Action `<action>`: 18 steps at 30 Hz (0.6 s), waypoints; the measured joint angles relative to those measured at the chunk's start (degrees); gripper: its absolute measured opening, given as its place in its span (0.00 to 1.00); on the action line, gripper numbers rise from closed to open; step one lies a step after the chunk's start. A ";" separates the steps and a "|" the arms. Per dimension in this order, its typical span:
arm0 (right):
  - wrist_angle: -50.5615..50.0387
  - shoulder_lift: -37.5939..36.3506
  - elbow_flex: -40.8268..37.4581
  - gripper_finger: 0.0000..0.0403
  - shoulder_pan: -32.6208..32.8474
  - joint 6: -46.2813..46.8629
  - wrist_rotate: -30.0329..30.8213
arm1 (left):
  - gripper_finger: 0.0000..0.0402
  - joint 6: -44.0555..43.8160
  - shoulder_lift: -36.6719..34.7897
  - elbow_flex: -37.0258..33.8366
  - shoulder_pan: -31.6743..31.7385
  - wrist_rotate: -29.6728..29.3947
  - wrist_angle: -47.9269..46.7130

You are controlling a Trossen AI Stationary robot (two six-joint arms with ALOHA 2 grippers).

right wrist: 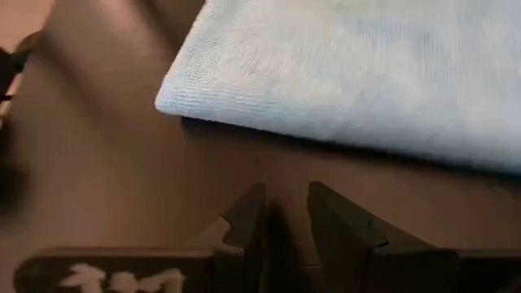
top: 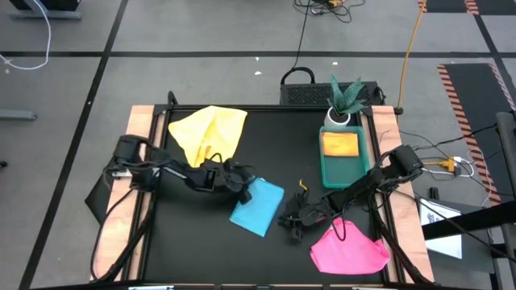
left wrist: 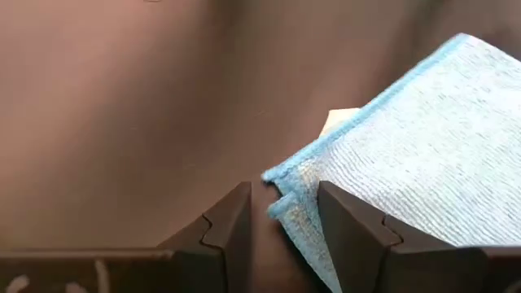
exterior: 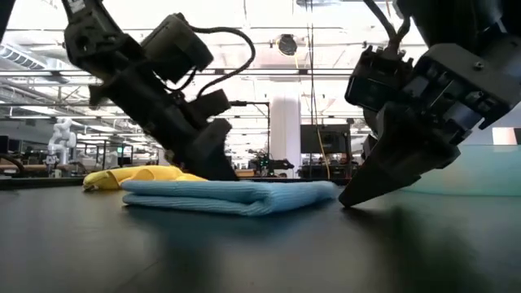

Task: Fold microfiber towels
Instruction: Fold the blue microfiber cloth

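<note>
Towels first. Light blue towel (top: 258, 206) lies folded near the middle of the black table (top: 193, 258), a flat layered rectangle set at a slant; in the low view (exterior: 232, 195) the fold shows as stacked layers with a rounded edge toward the right arm. Ribbed weave, corners roughly matched. Yellow towel (top: 208, 133) lies rumpled and unfolded toward the far left of the table. Pink towel (top: 348, 251) sits crumpled at the near right corner. A second yellow towel (top: 340, 144) rests folded inside the green tray (top: 328, 173) along the right edge, with a potted plant (top: 344, 103) just beyond it.

Left gripper (top: 242, 184) is at the blue towel's far-left corner, tips down at the table; in its wrist view the fingers (left wrist: 232, 232) stand parted with the towel's corner (left wrist: 281, 183) just ahead of the gap, nothing clamped between them. Right gripper (top: 294, 217) sits just beside the towel's right edge, tips on or barely above the table; its fingers (right wrist: 248, 216) are slightly apart and hold nothing, the towel's edge lying ahead of them.

Open black surface runs along the near edge in front of the blue towel and between it and the tray.
</note>
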 joint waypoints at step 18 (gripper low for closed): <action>5.77 2.37 9.34 0.22 2.82 -13.13 7.31 | 0.36 -0.10 -7.66 0.01 -7.57 -0.28 -5.73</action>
